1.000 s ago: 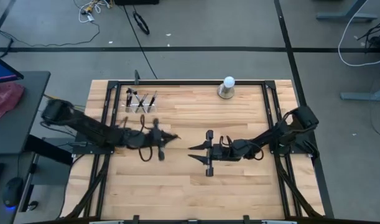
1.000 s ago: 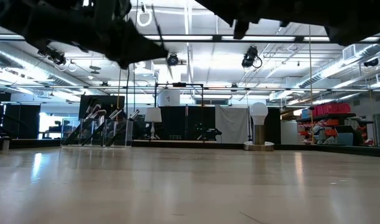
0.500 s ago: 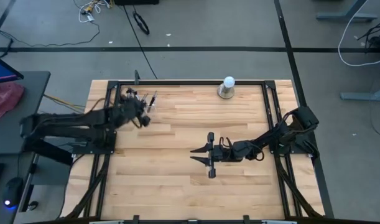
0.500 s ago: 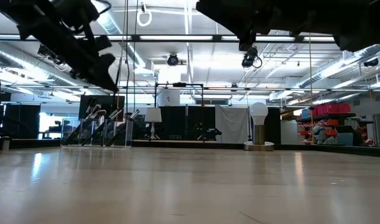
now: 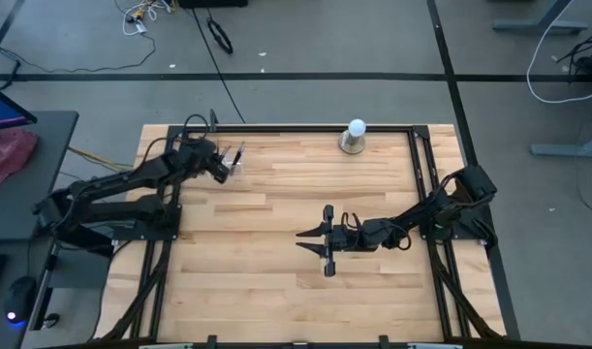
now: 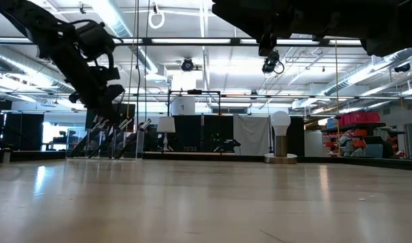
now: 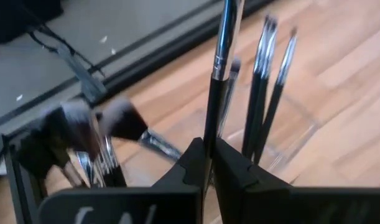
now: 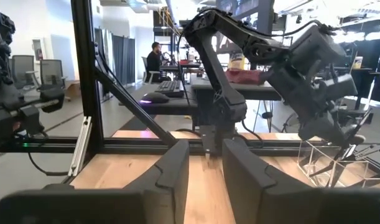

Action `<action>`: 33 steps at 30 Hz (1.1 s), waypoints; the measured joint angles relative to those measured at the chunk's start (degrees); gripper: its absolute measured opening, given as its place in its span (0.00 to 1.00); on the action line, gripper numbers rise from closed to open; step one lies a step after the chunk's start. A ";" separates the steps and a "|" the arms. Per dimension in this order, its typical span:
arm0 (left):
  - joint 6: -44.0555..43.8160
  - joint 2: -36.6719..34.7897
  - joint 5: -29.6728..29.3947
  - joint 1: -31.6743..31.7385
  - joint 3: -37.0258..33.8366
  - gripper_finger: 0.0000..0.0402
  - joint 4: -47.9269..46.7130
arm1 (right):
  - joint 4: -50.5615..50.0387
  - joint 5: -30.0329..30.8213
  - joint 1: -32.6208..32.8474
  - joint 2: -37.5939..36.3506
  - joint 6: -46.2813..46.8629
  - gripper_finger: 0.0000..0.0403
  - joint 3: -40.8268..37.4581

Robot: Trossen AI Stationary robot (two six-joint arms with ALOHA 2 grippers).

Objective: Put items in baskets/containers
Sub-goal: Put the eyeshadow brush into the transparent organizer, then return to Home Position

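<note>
Left pincer [image 7: 209, 163] clamped on brush [image 7: 219, 68] above clear holder [image 5: 221, 167], other brushes [image 7: 267, 81] crowding, right pincer [image 5: 307, 237] part-open, empty.

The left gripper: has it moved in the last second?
Yes. The left gripper went from mid-table to the far-left corner, over the clear holder, holding a brush.

brushes [image 7: 264, 93]: black-handled, upright | clear holder [image 5: 221, 165]: table's far-left

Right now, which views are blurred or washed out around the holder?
Left wrist view: the held brush is sharp, the fluffy brushes smeared. Low view: ceiling lights glare, left arm silhouetted. High view: the clear holder nearly vanishes into the wood.
</note>
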 joint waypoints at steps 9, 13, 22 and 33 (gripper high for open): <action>0.33 6.49 0.17 0.99 0.00 0.06 -0.72 | -0.02 0.00 0.00 0.00 0.00 0.24 0.00; 1.03 7.82 0.20 0.97 0.00 0.08 -0.54 | -0.02 0.00 0.02 0.00 0.04 0.24 0.00; 2.30 7.94 -0.05 0.97 0.09 0.28 -0.51 | -0.04 0.00 0.01 0.00 0.09 0.24 0.00; 3.05 5.19 1.48 -1.18 12.43 0.45 -16.63 | -1.65 2.60 0.02 0.00 1.68 0.24 0.04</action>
